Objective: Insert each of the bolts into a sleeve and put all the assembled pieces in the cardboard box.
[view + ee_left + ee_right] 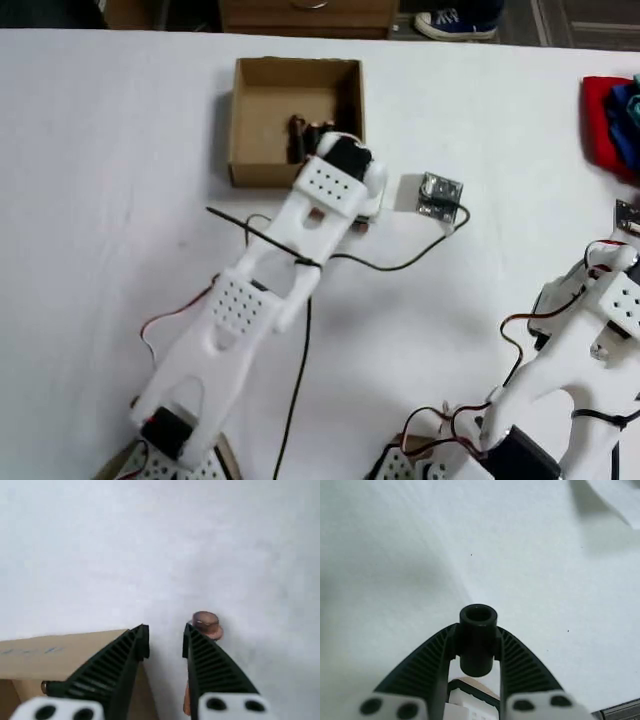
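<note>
Sleeve (478, 640): short black hollow cylinder

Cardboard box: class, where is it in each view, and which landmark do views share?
High view: cardboard box upper centre, left arm over its near corner.
Left wrist view: its corner behind a finger of the open left hand.
Right wrist view: right hand grips a black sleeve above the white table.
Shared landmark: that table.

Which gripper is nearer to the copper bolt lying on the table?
Left. The left gripper is open right beside the bolt, next to the cardboard box. The right gripper, shut on a black sleeve, is far across the table.
</note>
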